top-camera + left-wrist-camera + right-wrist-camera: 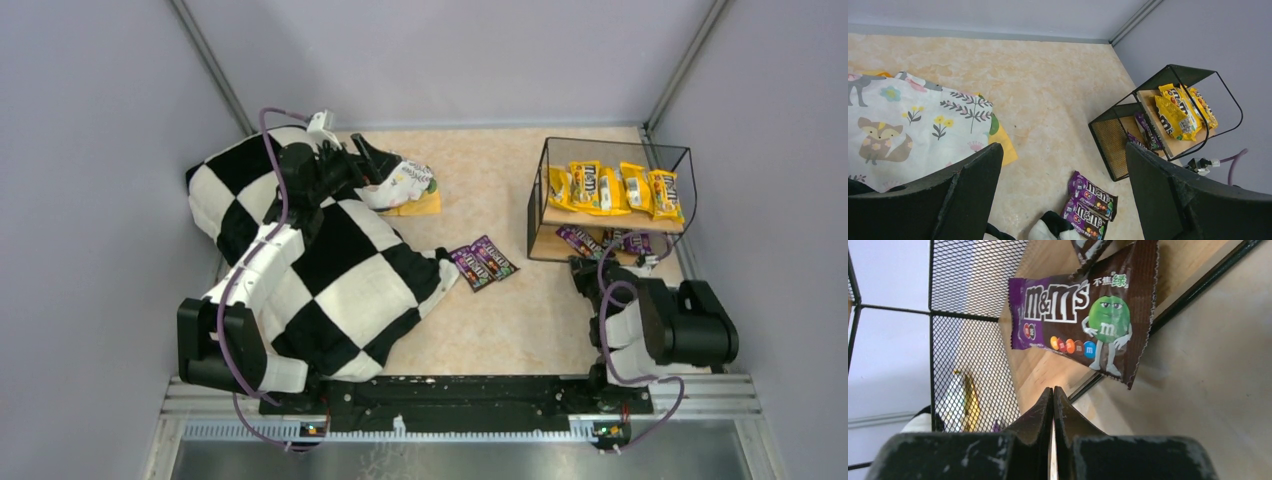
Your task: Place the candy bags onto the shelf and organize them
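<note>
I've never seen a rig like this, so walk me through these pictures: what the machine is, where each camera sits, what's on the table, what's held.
The machine is two robot arms bolted at the near edge of a table. One picture looks down from above; the other two come from a camera on each wrist. The left gripper is open and empty, near a white patterned cloth and a checkered cloth. The right gripper is shut, holding nothing, just in front of the wire shelf. Yellow candy bags sit on its upper board, brown candy bags on the lower. Two more brown bags lie loose on the table.
</note>
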Controlling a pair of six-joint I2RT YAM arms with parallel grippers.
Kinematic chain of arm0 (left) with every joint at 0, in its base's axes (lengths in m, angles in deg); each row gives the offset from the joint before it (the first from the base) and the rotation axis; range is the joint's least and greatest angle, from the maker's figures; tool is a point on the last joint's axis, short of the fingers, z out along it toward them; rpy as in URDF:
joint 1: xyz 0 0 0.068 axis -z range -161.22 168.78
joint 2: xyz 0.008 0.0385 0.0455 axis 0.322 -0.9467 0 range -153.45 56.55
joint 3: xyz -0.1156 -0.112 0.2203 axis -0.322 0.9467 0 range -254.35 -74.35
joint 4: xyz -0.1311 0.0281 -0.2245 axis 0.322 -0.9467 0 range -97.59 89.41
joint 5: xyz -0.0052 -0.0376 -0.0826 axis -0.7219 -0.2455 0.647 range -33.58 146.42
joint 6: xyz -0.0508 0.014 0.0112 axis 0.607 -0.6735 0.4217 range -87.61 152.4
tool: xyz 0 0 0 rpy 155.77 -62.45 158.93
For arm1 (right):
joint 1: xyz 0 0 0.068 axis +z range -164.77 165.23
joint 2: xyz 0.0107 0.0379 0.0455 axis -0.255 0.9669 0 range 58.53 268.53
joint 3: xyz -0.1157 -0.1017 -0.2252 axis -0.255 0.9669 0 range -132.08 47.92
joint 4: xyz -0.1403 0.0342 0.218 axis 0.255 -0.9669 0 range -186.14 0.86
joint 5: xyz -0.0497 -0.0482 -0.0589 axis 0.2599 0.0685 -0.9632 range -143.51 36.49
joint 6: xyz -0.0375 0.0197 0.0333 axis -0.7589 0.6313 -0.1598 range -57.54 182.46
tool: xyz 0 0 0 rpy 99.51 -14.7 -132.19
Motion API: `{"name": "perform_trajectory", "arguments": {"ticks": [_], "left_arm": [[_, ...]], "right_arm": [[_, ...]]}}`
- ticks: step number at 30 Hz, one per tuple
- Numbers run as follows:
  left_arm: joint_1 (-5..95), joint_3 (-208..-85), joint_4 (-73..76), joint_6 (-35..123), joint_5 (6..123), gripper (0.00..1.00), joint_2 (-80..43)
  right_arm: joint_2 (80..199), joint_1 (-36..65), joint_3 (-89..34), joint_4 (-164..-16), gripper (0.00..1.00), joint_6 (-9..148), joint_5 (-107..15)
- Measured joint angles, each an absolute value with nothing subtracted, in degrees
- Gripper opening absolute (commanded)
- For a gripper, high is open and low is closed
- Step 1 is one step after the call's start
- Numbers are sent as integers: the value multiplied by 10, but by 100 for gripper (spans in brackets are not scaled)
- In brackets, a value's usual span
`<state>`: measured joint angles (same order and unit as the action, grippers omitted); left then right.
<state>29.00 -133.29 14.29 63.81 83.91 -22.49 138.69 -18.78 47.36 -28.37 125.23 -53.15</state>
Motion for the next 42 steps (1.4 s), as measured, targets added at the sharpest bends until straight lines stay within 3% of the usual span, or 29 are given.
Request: {"name": "perform_trajectory", "arguments": {"ticks": [10, 22, 28, 33, 42], "left_arm": [[285, -1333, 147, 639, 840, 99, -235], [264, -1333, 161, 666, 859, 98, -244], [264, -1333, 161, 669, 861, 98, -244], [264, -1333, 161, 669, 861, 98, -244], [264, -1333, 162, 673, 866, 98, -244]], "right_arm": [[1641, -181, 443, -34, 0, 1320, -565], [1669, -179, 410, -21, 1, 1327, -623], [1679, -179, 375, -22, 9, 1345, -626], [1571, -179, 418, -88, 17, 1351, -600], [1127, -179, 383, -620, 40, 1272, -570]]}}
